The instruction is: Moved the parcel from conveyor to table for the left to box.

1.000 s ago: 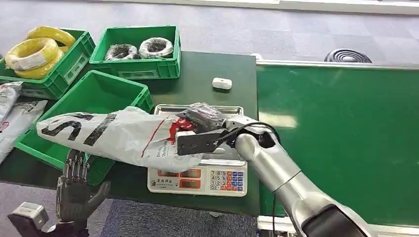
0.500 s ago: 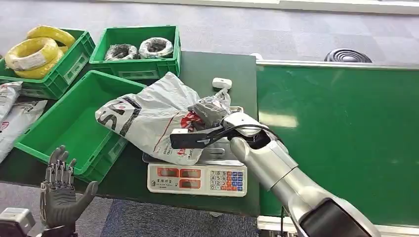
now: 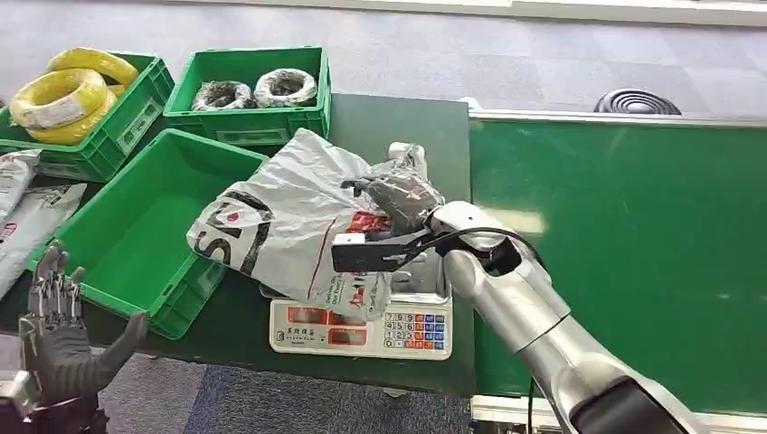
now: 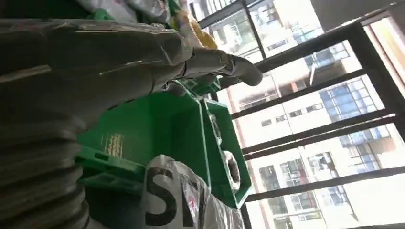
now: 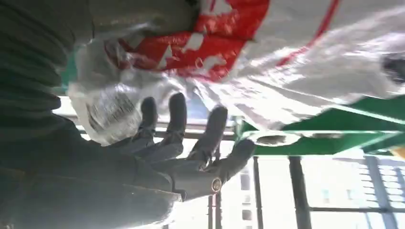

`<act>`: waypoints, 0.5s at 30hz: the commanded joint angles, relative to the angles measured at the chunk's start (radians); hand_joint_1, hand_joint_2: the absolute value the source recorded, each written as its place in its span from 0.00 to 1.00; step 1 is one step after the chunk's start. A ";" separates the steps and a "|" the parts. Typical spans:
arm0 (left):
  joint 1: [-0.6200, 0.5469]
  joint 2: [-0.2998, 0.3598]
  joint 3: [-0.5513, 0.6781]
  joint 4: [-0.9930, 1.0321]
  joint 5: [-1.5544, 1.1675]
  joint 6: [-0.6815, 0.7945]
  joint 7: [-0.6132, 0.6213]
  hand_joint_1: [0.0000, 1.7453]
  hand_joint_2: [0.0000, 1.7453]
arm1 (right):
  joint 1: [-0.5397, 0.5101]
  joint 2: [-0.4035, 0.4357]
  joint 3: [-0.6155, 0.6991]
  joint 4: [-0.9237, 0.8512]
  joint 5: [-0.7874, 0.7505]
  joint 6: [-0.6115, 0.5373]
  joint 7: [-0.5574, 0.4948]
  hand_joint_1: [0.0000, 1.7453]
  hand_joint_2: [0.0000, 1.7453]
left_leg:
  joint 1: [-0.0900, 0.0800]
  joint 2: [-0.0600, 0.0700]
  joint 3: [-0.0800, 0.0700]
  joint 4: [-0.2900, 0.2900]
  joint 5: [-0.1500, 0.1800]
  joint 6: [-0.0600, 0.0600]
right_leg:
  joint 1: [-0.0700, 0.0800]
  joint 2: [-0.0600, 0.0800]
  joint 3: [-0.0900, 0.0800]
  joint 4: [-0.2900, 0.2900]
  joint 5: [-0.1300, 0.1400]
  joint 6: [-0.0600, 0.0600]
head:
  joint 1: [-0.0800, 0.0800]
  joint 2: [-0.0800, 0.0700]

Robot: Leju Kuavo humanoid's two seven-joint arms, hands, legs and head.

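Observation:
A grey-white parcel bag [image 3: 280, 217] with black letters and a red patch stands bunched up over the weighing scale [image 3: 362, 330] on the dark green table. My right hand [image 3: 398, 194], wrapped in clear film, is open against the bag near its red end. In the right wrist view the parcel [image 5: 296, 57] presses against the thumb side of my right hand [image 5: 181, 157], while the dark fingers [image 5: 210, 129] stretch out apart below it. My left hand [image 3: 63, 334] hangs open below the table's front left corner, holding nothing. In the left wrist view, the left hand [image 4: 143, 62] has the parcel [image 4: 176, 200] beyond it.
An empty green bin [image 3: 136, 235] sits left of the scale. Behind it stand a bin of yellow coils [image 3: 63, 90] and a bin of wrapped coils [image 3: 262, 90]. Grey bags [image 3: 18, 208] lie far left. The green conveyor [image 3: 633, 253] runs on the right. A small white device [image 3: 407, 151] lies behind the parcel.
The parcel lay stretched left over the empty bin; now it is pulled back and stands bunched above the scale. My left hand came out from under the parcel and moved left.

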 commanded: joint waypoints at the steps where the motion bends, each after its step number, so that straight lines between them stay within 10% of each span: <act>1: -0.353 0.194 -0.346 0.302 -0.289 0.013 0.165 0.00 1.00 | 0.045 -0.054 -0.051 -0.154 -0.139 0.012 -0.153 0.00 1.00 | 0.000 -0.009 -0.002 -0.002 0.004 0.000 | 0.000 -0.011 0.002 -0.001 0.000 -0.002 | 0.000 0.000; 5: -0.594 0.190 -0.531 0.578 -0.358 -0.013 0.231 0.00 1.00 | 0.125 -0.119 -0.105 -0.315 -0.212 0.030 -0.195 0.00 1.00 | 0.001 -0.016 -0.002 -0.003 0.007 0.001 | 0.001 -0.019 0.005 -0.004 0.002 -0.004 | 0.000 0.000; 15: -0.575 0.213 -0.546 0.548 -0.343 0.005 0.239 0.00 1.00 | 0.123 -0.110 -0.112 -0.309 -0.212 0.036 -0.191 0.00 1.00 | 0.000 0.000 0.001 -0.002 0.003 0.000 | 0.001 -0.003 0.002 -0.003 0.004 -0.004 | 0.000 0.000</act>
